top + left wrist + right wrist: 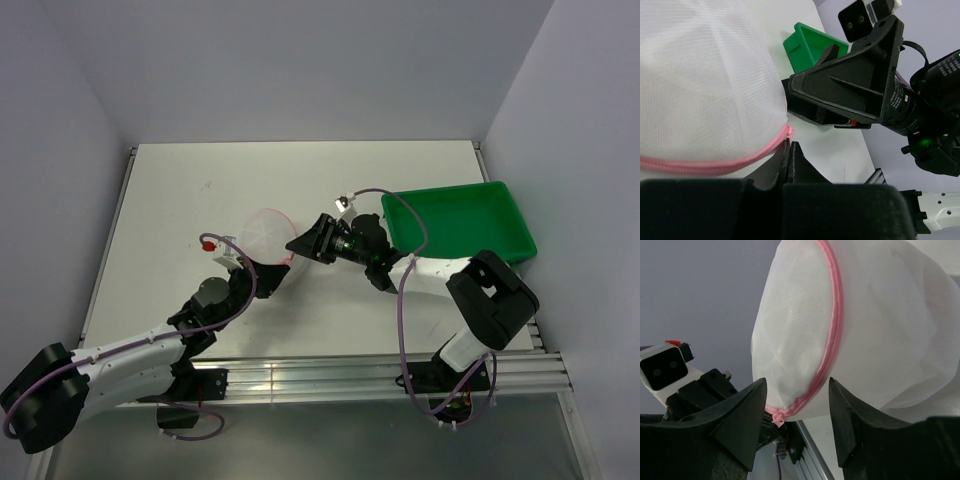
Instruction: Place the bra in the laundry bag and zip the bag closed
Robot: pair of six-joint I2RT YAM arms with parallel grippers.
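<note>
At mid-table, left fingers (774, 172) pinching laundry bag (265, 232), right fingers (740, 415) parted around its zip (833, 315)

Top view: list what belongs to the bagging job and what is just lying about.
Job: bag, pinched by the shut left gripper; open right gripper at it; bra not made out.
Lying about: green tray; table.

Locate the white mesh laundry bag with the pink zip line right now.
In the top view, the white mesh laundry bag is left of centre on the white table, pinched by the left gripper, with the open right gripper at its right.
</note>
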